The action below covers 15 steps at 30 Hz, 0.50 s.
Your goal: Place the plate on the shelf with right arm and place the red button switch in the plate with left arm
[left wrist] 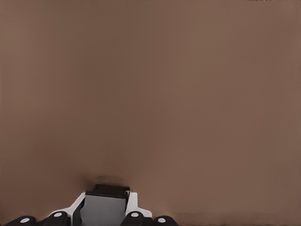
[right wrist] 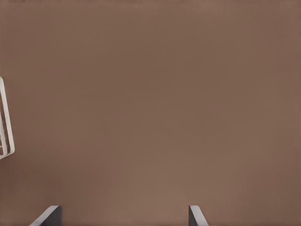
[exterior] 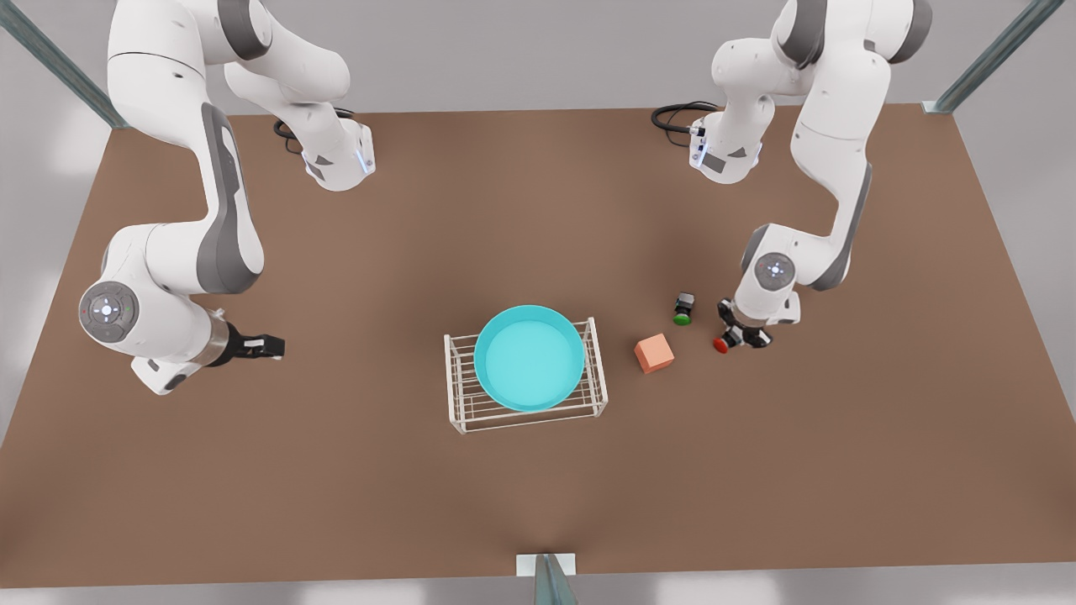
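The turquoise plate (exterior: 529,357) rests on top of the white wire shelf (exterior: 458,395) at mid-table. Off to the front view's right, the red button switch (exterior: 720,344) lies low at the table with its red cap pointing toward the shelf. My left gripper (exterior: 741,336) is shut on its dark body; in the left wrist view, that grey body (left wrist: 106,205) sits between the fingers of my left gripper (left wrist: 106,212). My right gripper (exterior: 273,345) waits open at the front view's left, pointing toward the shelf. A corner of the shelf (right wrist: 5,127) shows beyond my right gripper (right wrist: 123,216).
A green-capped switch (exterior: 683,309) and a salmon-orange cube (exterior: 654,353) lie between the shelf and the left gripper. Brown tabletop (exterior: 538,210) spreads around them. Both arm bases stand at the far edge.
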{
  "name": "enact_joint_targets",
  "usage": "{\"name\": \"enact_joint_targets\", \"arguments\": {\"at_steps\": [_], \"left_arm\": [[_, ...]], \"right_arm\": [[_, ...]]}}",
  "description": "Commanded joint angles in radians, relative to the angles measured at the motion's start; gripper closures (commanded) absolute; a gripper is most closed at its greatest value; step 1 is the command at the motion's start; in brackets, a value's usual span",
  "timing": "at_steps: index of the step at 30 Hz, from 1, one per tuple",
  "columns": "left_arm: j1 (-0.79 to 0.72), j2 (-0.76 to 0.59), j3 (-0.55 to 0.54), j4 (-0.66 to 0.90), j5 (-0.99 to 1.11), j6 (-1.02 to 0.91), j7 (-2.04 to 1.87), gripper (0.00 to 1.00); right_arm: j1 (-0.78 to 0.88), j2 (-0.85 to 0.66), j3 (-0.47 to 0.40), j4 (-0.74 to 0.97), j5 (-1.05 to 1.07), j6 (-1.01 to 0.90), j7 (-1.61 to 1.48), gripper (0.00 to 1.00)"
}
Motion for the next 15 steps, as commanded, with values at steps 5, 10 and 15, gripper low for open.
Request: {"name": "enact_joint_targets", "arguments": {"at_steps": [5, 10, 15], "left_arm": [[0.000, -0.071, -0.046, 0.161, -0.116, -0.338, 0.049, 0.57], [-0.013, -0.081, -0.336, 0.482, -0.248, -0.636, 0.040, 0.57], [-0.267, 0.090, -0.345, 0.813, -0.216, -0.666, 0.008, 0.58]], "right_arm": [[0.000, -0.001, 0.000, 0.001, -0.002, 0.006, 0.016, 0.00], [0.000, -0.001, 0.000, 0.007, -0.002, 0.006, 0.016, 0.00], [0.000, -0.001, 0.000, 0.007, -0.002, 0.006, 0.016, 0.00]]}}
